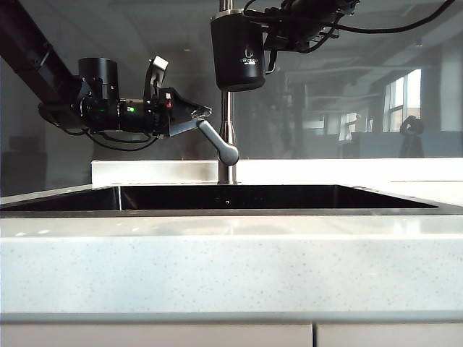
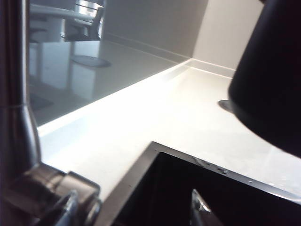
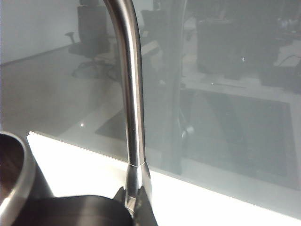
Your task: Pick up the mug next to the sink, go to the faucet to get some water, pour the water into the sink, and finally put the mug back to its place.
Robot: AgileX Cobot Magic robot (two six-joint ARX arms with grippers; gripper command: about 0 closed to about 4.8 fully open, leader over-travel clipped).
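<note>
Taking the faucet (image 1: 227, 108) as the landmark: in the exterior view the left gripper (image 1: 205, 112) sits level just to its left, tips at the upper end of the angled lever handle (image 1: 219, 142). Whether the tips actually touch the handle cannot be told. Its jaws stand apart and empty.

Against the faucet pipe, high up and slightly to its right, hangs the mug (image 1: 239, 53), upright, well above the sink (image 1: 217, 196). The right gripper (image 1: 278, 32) reaches in from the faucet's right and holds the mug by its handle side; the jaws are clamped on the mug. The spout itself is cut off at the top of this view.

Judging progress: the mug is lifted off the bench (image 1: 231, 253) and brought to the faucet, so the pick-up and the approach look done. No water is visible running, and the lever appears not yet worked. Filling, pouring into the sink and returning the mug all seem left to do.

The left wrist view shows what the exterior view hides: the bench surface behind the sink, the sink's back corner, the faucet base and the mug's black underside (image 2: 270, 89) hanging above. The right wrist view alone shows the pipe beginning to curve at its top (image 3: 120, 19) and the mug's silver rim (image 3: 19, 183) close beside the pipe. The left wrist view also shows its own two jaw tips, apart, at the bottom edge.
</note>
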